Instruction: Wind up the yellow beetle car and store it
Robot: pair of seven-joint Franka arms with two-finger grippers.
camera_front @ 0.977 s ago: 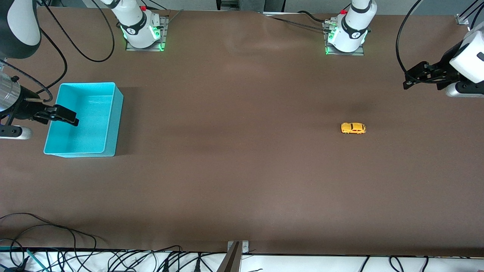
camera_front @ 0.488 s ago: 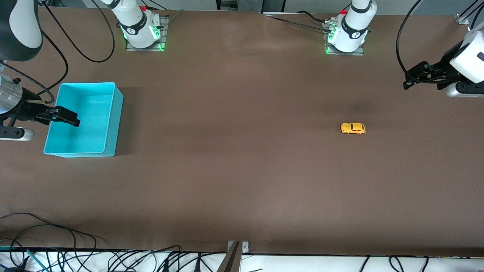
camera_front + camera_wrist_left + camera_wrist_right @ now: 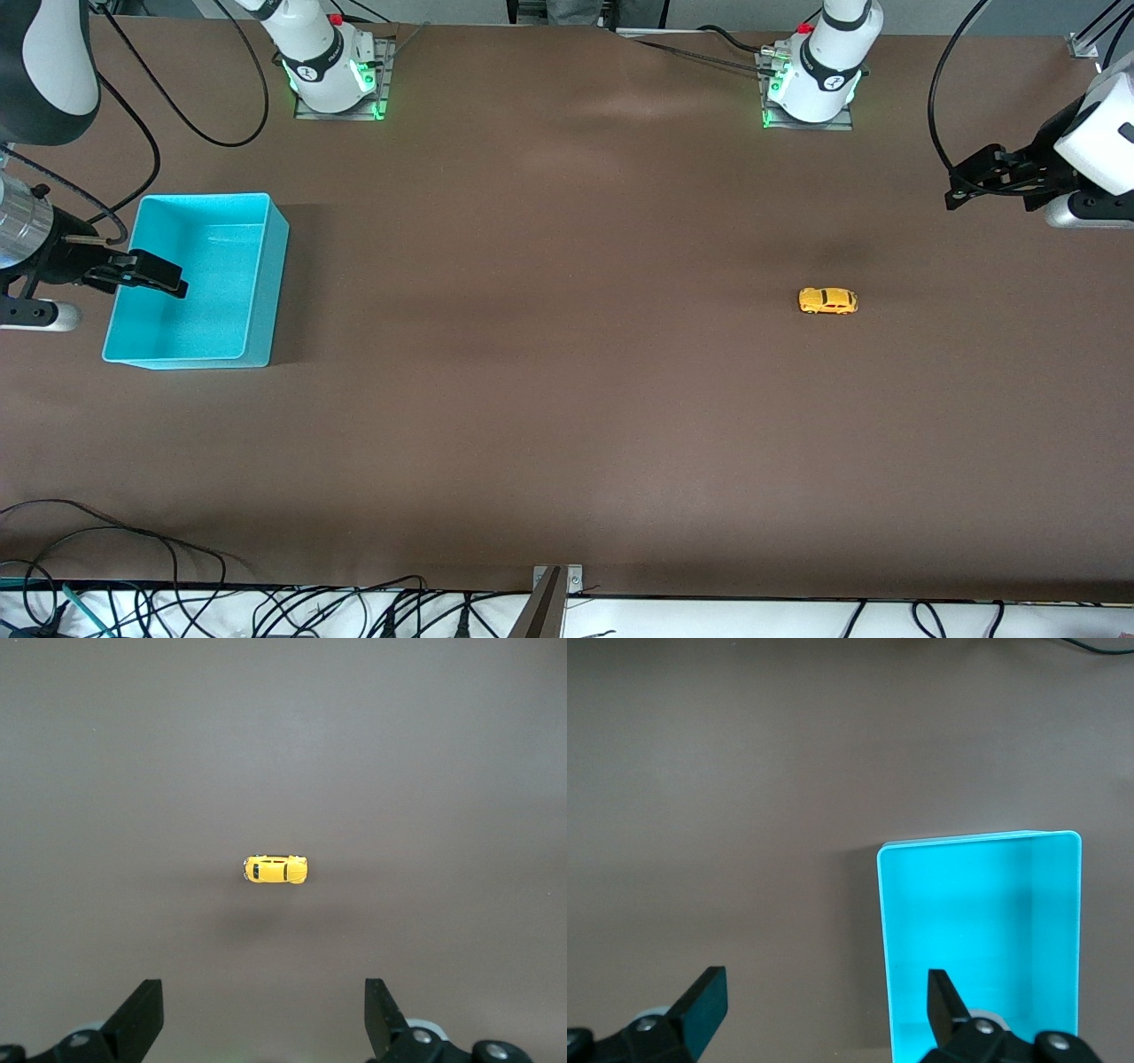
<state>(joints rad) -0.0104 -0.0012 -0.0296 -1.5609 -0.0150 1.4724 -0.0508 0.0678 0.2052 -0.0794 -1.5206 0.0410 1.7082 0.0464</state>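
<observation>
The brown table (image 3: 567,425) carries only two things of note, set well apart: the turquoise bin (image 3: 266,266) at the right arm's end and the yellow beetle car (image 3: 828,300) toward the left arm's end, standing on its wheels on bare surface. The car's long axis runs along the table's length, from one arm's end toward the other. The left gripper (image 3: 961,190) hangs in the air over the table's left-arm end, its fingers spread wide and holding nothing; of the two it is plainly the closer to the car, which in the left wrist view sits centred ahead of the spread fingers, its length lying crosswise between them (image 3: 275,870). As I judge it, that claw would need a quarter turn, or a grasp across the car's narrow flanks, to close on it well. The right gripper (image 3: 151,275) waits over the bin's rim, fingers likewise parted and empty, far from the car, with the bin's open interior (image 3: 983,939) below it
</observation>
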